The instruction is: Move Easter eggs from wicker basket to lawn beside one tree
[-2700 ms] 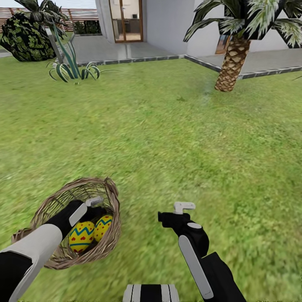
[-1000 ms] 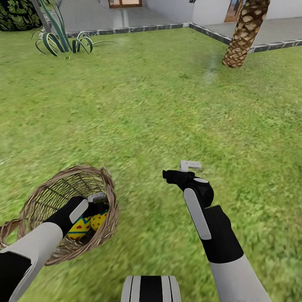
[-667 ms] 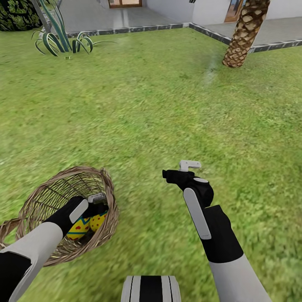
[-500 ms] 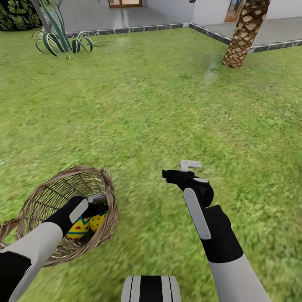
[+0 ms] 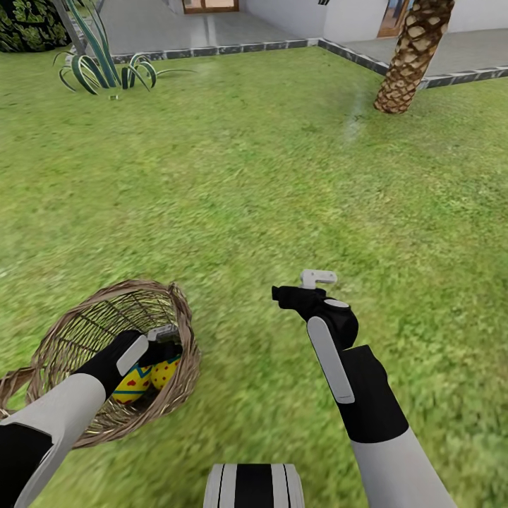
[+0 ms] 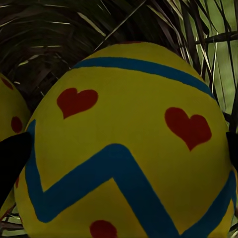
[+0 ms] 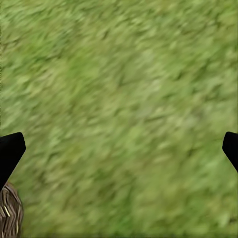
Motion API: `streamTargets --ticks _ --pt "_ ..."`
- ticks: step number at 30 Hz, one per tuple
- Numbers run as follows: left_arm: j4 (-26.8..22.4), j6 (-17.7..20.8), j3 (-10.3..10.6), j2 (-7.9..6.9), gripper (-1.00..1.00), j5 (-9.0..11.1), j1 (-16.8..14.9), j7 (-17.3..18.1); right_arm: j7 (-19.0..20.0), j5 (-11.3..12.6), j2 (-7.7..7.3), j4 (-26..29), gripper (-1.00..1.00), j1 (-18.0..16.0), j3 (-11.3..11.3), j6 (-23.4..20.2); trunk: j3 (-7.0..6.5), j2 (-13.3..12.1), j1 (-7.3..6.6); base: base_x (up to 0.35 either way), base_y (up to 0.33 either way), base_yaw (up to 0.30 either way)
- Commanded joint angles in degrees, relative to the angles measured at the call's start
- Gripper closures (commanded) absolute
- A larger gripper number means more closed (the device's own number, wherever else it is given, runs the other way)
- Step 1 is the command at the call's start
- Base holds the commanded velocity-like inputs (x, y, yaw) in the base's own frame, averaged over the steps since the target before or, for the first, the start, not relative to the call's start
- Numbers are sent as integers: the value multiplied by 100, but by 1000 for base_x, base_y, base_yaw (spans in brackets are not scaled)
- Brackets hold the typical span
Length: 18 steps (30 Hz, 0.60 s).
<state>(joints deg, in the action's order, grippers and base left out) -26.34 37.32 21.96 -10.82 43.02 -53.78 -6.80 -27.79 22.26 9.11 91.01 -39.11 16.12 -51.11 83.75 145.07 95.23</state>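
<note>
On the ground: the lawn [image 5: 282, 176] is mottled green grass that spreads across the head view, with a grey paved patio [image 5: 212, 28] and a pale house wall behind it.
At the far edge: a scaly palm trunk [image 5: 413, 56] stands at the right and a spiky striped plant [image 5: 102, 67] at the left, both well apart from the robot.
Cut off or unclear: the palm's crown and most of the house run out of the picture. The weave of the wicker basket [image 5: 106, 331] blurs at its near side.
Basket: it lies tilted on the grass at lower left with its round rim facing up and away.
Contents: two Easter eggs [image 5: 137, 381] show inside, yellow with red marks. The nearer one [image 6: 124, 144] carries a blue zigzag and red hearts.
Left gripper [image 5: 161, 340]: reaches into the basket, jaws apart on either side of the zigzag egg, apparently not yet pressing it.
Right gripper [image 5: 300, 291]: hovers over bare grass beside the basket, jaws wide apart with nothing between them.
</note>
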Motion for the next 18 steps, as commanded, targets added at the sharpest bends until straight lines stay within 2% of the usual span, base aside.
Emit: streamTargets --ticks 1,7,10,14,18 --pt "481 21 54 -8 100 -21 2 -59 -60 59 -2 3 -100 -3 5 -13 5 1 0 0 0 0" --pt "481 21 54 -8 100 -21 4 -58 -60 59 0 1 -100 0 5 -13 5 1 0 0 0 0" --pt "481 21 54 -8 100 -21 6 -58 -60 59 2 -1 -100 0 5 -13 -62 -3 -8 0 0 0" --pt "481 21 54 -8 100 -21 7 -57 -60 59 2 -2 -100 0 5 -13 -62 -3 -8 0 0 0" --pt "481 17 55 -8 100 -23 4 -63 -60 59 3 -2 -100 0 5 -13 -150 -8 -18 0 0 0"
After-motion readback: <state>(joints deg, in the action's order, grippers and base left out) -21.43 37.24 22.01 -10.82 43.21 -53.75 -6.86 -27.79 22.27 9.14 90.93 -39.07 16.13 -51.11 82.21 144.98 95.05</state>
